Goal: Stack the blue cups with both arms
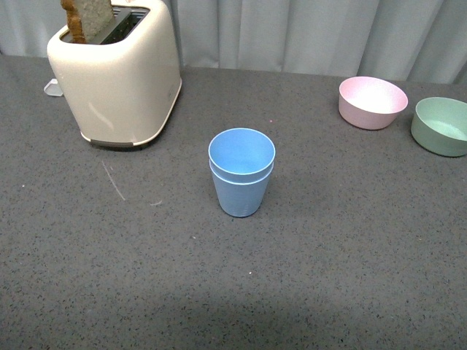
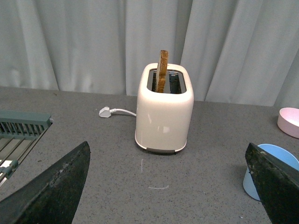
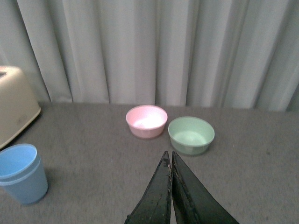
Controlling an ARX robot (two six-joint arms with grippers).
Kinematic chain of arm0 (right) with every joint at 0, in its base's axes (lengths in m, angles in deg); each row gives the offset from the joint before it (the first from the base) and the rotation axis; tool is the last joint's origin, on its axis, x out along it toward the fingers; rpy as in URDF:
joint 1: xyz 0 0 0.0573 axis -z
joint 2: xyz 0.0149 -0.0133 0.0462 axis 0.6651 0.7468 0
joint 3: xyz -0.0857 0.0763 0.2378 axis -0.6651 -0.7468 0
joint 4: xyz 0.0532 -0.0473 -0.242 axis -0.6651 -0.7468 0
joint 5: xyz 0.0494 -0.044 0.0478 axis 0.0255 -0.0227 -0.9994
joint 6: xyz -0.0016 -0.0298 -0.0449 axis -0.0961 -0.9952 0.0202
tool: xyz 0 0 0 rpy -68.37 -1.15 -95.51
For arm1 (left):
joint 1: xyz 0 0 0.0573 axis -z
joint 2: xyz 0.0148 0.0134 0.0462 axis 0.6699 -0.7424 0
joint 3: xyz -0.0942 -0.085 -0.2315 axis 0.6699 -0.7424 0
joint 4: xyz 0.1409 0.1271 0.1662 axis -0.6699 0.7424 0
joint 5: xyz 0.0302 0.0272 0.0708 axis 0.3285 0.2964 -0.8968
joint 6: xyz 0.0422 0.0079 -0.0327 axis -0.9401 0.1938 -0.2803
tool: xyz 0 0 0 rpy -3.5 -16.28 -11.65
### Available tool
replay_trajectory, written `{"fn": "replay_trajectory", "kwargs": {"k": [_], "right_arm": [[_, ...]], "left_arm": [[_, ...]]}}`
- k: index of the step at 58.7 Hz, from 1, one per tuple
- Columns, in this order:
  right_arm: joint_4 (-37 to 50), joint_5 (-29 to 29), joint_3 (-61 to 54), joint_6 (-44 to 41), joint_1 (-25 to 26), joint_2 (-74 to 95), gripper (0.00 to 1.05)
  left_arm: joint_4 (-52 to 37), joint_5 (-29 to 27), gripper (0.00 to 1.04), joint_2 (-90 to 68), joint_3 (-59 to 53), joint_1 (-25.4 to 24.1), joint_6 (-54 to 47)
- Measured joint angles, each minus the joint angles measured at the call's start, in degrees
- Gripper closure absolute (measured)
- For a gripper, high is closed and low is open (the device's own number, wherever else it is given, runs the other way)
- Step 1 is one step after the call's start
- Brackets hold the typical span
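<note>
**Cups look stacked already, arms backed off**

So the blue cups (image 1: 241, 172) are nested one inside the other, sitting dead centre of the front view on the grey table (image 1: 328, 277). You can see two pale rims, one just above the other, so I'd call the stacking itself done. All that's left, if anything, is parking the arms.

The stack stands upright, mouth facing up, long axis vertical, narrow end on the table. Doesn't look tilted to me.

Left claw (image 2: 168, 186) is spread wide with nothing in it; the cups peek out at the lower right of its view. Right claw (image 3: 171, 161) is clenched tight on nothing, cups at lower left there.

Toaster (image 1: 117, 76) upper left, pink bowl (image 1: 372, 102) and green bowl (image 1: 440, 125) upper right, all well apart from the stack.
</note>
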Motion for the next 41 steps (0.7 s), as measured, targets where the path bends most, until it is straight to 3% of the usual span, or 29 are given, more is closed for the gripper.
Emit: {"fn": "replay_trajectory", "kwargs": {"k": [6, 9, 25, 34, 41], "right_arm": [[-0.3, 0.0, 0.0, -0.1, 0.0, -0.8, 1.01], [-0.3, 0.0, 0.0, -0.1, 0.0, -0.8, 0.87], [-0.3, 0.0, 0.0, -0.1, 0.0, -0.9, 0.43], [-0.3, 0.0, 0.0, 0.0, 0.0, -0.9, 0.08], [-0.3, 0.0, 0.0, 0.0, 0.0, -0.9, 0.1]], "left_arm": [[0.0, 0.0, 0.07, 0.0, 0.0, 0.0, 0.0], [0.0, 0.0, 0.07, 0.0, 0.0, 0.0, 0.0], [0.0, 0.0, 0.07, 0.0, 0.0, 0.0, 0.0], [0.0, 0.0, 0.07, 0.0, 0.0, 0.0, 0.0], [0.0, 0.0, 0.07, 0.0, 0.0, 0.0, 0.0]]}}
